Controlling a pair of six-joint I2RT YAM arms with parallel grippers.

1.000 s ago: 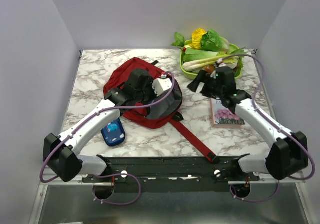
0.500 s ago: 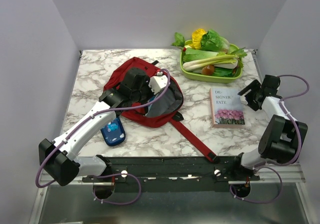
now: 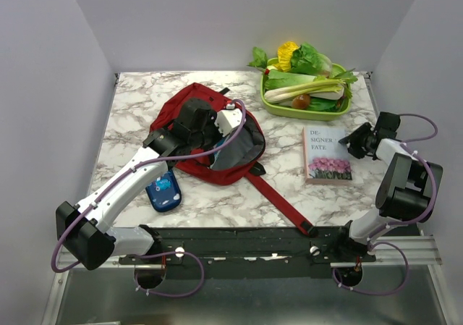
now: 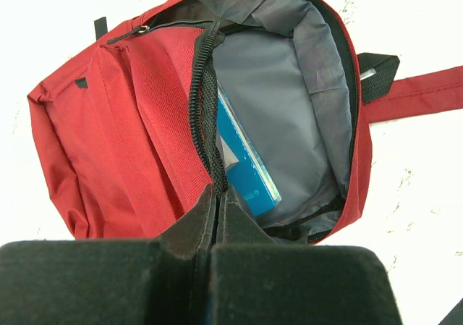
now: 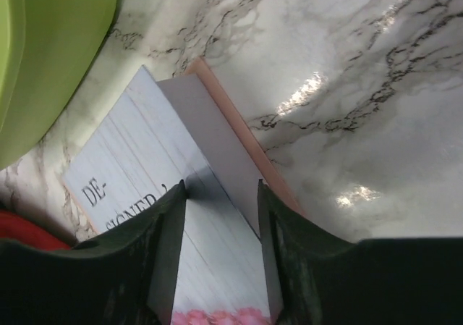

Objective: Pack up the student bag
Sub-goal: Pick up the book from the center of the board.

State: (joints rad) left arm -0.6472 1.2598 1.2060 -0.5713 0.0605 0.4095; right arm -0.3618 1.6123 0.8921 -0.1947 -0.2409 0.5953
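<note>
Your right gripper (image 3: 354,140) has swung a little left from the right table edge toward the book (image 3: 327,155); your left arm has not shifted. The student bag (image 3: 184,102), dark red, lies on the marble table (image 3: 137,108), left of centre, with its mouth unzipped and the grey lining showing. Your left gripper (image 4: 215,202) has its fingers pressed together on the bag's zip edge, holding the mouth open. A blue book (image 4: 246,167) lies inside. A blue pencil case (image 3: 163,191) lies just near-left of the bag. Your right gripper's fingers stand apart, framing the book's right edge; contact cannot be told. A green tray (image 3: 269,102) of vegetables sits far right
</note>
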